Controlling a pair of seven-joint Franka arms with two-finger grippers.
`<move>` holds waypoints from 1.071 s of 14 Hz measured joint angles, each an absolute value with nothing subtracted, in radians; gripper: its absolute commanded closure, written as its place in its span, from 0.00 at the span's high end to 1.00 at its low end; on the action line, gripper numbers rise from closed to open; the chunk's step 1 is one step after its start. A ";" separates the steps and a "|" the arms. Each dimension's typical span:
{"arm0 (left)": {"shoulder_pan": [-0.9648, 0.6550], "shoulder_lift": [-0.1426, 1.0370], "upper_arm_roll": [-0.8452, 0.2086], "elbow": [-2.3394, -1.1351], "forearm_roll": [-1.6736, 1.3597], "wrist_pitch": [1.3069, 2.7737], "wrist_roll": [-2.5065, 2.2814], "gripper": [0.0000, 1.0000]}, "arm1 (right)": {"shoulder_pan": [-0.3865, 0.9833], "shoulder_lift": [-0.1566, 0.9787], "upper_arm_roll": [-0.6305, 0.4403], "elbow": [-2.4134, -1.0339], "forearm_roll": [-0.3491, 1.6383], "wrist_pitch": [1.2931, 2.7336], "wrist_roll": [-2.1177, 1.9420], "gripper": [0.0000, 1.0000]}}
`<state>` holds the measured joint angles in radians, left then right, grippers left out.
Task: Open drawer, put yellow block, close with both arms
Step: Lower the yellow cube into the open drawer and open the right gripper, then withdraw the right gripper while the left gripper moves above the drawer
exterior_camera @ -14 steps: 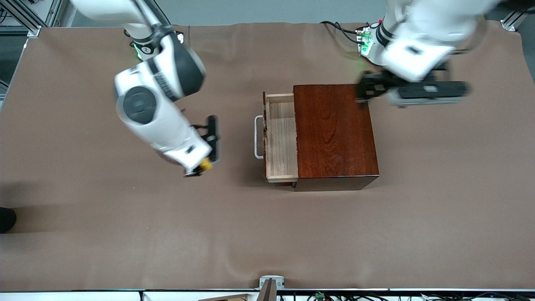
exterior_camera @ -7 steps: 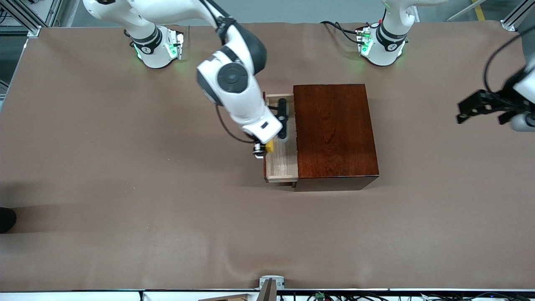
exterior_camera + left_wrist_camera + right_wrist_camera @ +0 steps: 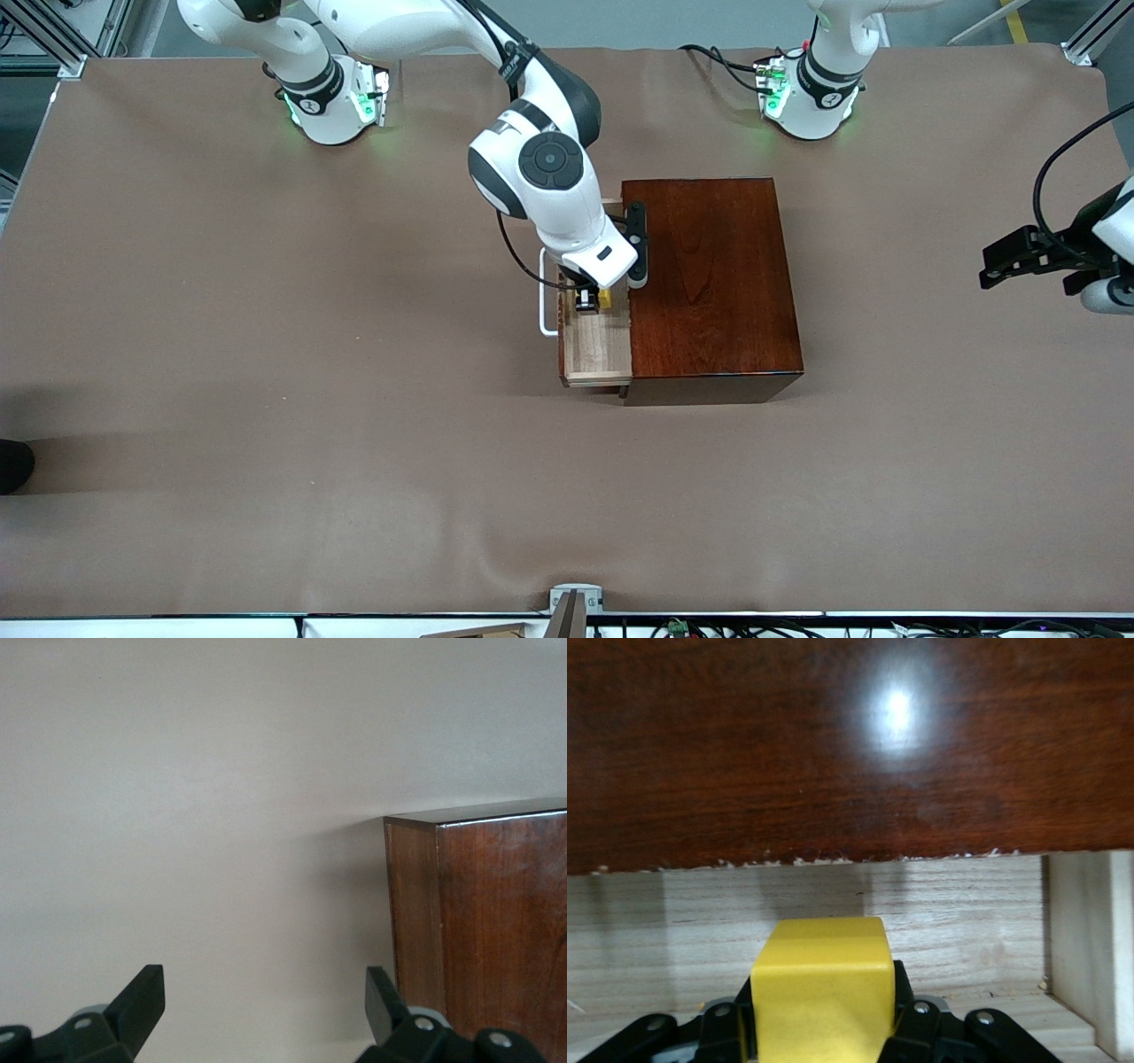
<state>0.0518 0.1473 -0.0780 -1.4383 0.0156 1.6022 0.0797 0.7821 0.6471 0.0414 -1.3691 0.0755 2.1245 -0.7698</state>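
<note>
The yellow block [image 3: 604, 299] [image 3: 819, 979] hangs just over the open drawer [image 3: 596, 344], with my right gripper [image 3: 592, 299] [image 3: 819, 1023] shut on it. The drawer's pale wood floor [image 3: 966, 921] lies below the block, close to the edge of the reddish-brown box [image 3: 709, 275] [image 3: 850, 744]. The white handle [image 3: 542, 306] points toward the right arm's end of the table. My left gripper [image 3: 1005, 257] [image 3: 264, 1001] is open and holds nothing. It hovers over the cloth at the left arm's end, away from the box [image 3: 478, 930].
Brown cloth [image 3: 266, 443] covers the whole table. The two arm bases [image 3: 332, 97] [image 3: 806, 93] glow green along the edge farthest from the front camera. A small bracket [image 3: 574, 595] sits at the nearest edge.
The right arm carried the yellow block from over the cloth to over the open drawer. The left arm swung off the box toward its own end of the table.
</note>
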 measured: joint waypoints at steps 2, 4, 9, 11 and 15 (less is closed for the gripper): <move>0.052 0.148 -0.078 -1.454 0.016 1.617 0.080 1.00 | 0.788 0.663 0.042 -1.368 0.076 2.125 -0.770 0.55; 0.052 0.148 -0.078 -1.460 0.016 1.623 0.080 1.00 | 0.794 0.670 0.042 -1.368 0.075 2.125 -0.770 1.00; 0.052 0.148 -0.079 -1.463 0.016 1.626 0.080 1.00 | 0.794 0.657 0.032 -1.338 0.075 2.118 -0.770 1.00; 0.051 0.148 -0.080 -1.463 0.016 1.627 0.080 1.00 | 0.789 0.621 0.011 -1.323 0.075 2.057 -0.756 1.00; 0.047 0.146 -0.107 -1.461 0.014 1.631 0.080 1.00 | 0.738 0.487 -0.079 -1.317 0.074 1.859 -0.722 1.00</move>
